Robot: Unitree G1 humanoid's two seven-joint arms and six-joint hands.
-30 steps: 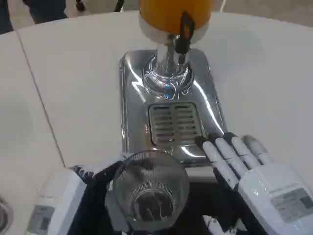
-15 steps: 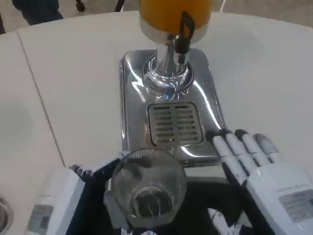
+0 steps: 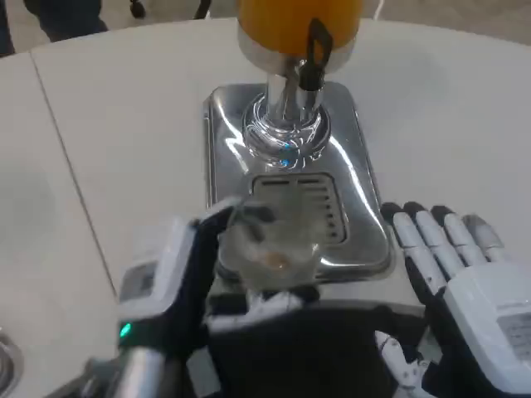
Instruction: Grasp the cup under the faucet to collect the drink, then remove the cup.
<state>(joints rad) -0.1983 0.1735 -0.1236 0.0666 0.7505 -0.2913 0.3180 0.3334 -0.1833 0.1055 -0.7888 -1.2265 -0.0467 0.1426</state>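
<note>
Cup (image 3: 270, 236), gripped by left hand (image 3: 178, 278), has moved forward over drip tray (image 3: 365, 240), nearing faucet (image 3: 311, 54); right hand (image 3: 465, 274) is released.

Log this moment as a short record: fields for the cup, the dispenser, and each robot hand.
cup: clear cup, held by the left robot hand over the front of the drip grille
cup contents: cannot tell, blurred
dispenser: chrome base, black faucet lever, orange drink tank
right robot hand: holds nothing, fingers extended flat above the white table, right of the base
</note>
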